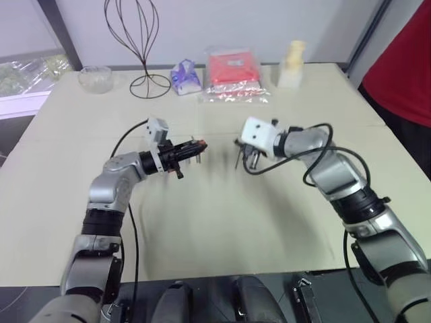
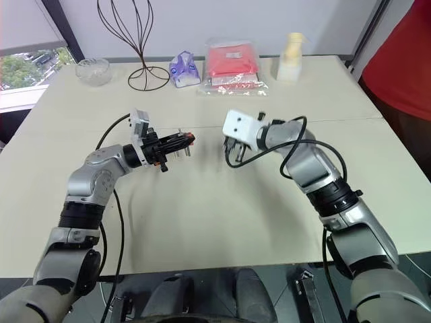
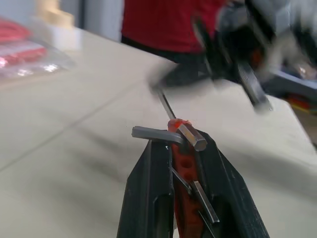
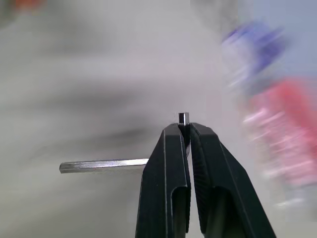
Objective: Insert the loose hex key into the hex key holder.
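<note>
Inspection finds both task items lifted off the bench (image 1: pixel 202 229). My left pincer (image 3: pixel 184 148) is clamped on the small red-orange plastic hex key holder (image 3: pixel 184 188), its holes and stubby keys turned toward the other arm so I can present a slot. My right pincer (image 4: pixel 184 130) is pinched tight on the thin dark-grey L-shaped loose hex key (image 4: pixel 104 165) at its bend, long leg free for insertion. Holder and key remain apart; alignment is, in my judgement, next.

A red-orange hex key holder (image 3: pixel 182 198), a grey loose hex key (image 4: pixel 106 165), a cream table (image 1: pixel 222 222).
</note>
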Available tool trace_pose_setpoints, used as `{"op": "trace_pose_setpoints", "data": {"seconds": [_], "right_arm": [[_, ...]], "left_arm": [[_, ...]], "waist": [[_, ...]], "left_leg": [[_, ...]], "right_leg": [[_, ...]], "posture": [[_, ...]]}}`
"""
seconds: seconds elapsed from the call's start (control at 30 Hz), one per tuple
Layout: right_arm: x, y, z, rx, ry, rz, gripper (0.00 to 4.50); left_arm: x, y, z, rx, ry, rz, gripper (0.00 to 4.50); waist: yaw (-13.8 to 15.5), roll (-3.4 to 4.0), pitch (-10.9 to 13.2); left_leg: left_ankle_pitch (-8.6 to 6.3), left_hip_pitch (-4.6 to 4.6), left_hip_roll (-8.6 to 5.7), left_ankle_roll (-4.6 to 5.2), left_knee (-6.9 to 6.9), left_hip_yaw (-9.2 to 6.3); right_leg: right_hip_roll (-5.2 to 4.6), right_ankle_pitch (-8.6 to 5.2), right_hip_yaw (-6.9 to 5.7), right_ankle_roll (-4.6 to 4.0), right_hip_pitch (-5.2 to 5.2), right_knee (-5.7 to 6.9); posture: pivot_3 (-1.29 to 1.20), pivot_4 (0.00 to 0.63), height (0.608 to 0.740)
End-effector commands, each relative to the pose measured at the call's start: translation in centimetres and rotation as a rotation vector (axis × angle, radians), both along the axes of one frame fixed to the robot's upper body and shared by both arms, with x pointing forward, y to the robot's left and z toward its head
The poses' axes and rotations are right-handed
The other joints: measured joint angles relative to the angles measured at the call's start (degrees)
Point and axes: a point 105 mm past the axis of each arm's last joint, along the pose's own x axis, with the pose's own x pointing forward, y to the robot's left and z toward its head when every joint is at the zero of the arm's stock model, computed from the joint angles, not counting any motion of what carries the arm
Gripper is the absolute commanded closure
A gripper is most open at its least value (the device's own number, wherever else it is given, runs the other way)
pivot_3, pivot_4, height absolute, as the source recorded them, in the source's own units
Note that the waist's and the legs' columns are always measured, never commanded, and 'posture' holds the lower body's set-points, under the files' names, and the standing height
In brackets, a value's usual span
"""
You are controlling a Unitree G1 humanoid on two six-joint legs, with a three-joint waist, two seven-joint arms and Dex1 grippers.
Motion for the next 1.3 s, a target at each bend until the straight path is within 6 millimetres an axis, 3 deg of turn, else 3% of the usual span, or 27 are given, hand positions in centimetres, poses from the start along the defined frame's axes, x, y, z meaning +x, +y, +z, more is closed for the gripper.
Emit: {"op": "trace_pose_setpoints", "data": {"seconds": [0.03,0.1,0.17,0.27,0.53,0.77,1.3], "right_arm": [[-1.0,1.0,5.5,0.044,-0.298,0.089,4.48],[-1.6,1.4,6.9,0.083,-0.384,0.116,4.48],[-3.5,2.2,9.2,0.146,-0.548,0.177,4.48],[-5.5,3.1,10.3,0.209,-0.644,0.232,4.48],[-7.0,4.0,10.0,0.244,-0.705,0.273,4.48],[-6.7,4.1,9.3,0.240,-0.696,0.275,4.48],[-6.0,3.7,8.4,0.222,-0.670,0.268,4.48]], "left_arm": [[-0.1,-0.4,2.4,0.005,-0.062,-0.073,4.50],[0.0,-0.4,3.1,0.014,-0.075,-0.092,4.50],[0.2,-0.4,4.7,-0.009,-0.082,-0.117,4.50],[0.1,-0.3,6.2,-0.040,-0.082,-0.153,4.50],[0.1,-0.1,7.9,-0.010,-0.108,-0.193,4.50],[-0.3,-0.3,9.2,-0.029,-0.127,-0.214,4.50],[-0.3,0.0,9.8,-0.063,-0.135,-0.193,4.50]], "waist": [[0.0,0.00,0.0],[0.0,0.00,0.0],[-0.1,0.00,0.0],[-0.1,-0.01,0.0],[-0.2,0.00,0.0],[-0.2,0.00,0.0],[-0.2,0.00,0.0]], "left_leg": [[0.00,-0.01,-0.01,0.00,-0.01,0.00],[0.01,0.00,0.01,-0.01,-0.01,0.01],[0.07,-0.01,0.00,-0.13,0.00,0.03],[0.07,-0.04,0.00,-0.13,0.01,0.02],[0.12,-0.04,0.01,-0.21,0.07,0.02],[0.12,-0.05,0.01,-0.22,0.09,0.02],[0.12,-0.04,0.01,-0.22,0.10,0.02]], "right_leg": [[0.00,0.00,0.00,0.00,0.00,-0.02],[0.00,0.00,0.00,0.00,0.03,-0.06],[-0.01,0.00,0.00,0.00,0.03,-0.07],[0.01,0.00,0.00,0.00,0.00,-0.06],[0.05,0.00,0.01,0.00,0.01,-0.03],[0.04,0.00,0.01,0.00,0.01,-0.02],[0.05,0.00,0.01,0.00,0.01,-0.02]], "posture": [[0.00,0.150,0.740],[0.00,0.150,0.740],[0.00,0.150,0.740],[0.00,0.150,0.740],[0.00,0.150,0.740],[0.00,0.150,0.740],[0.00,0.150,0.740]]}}
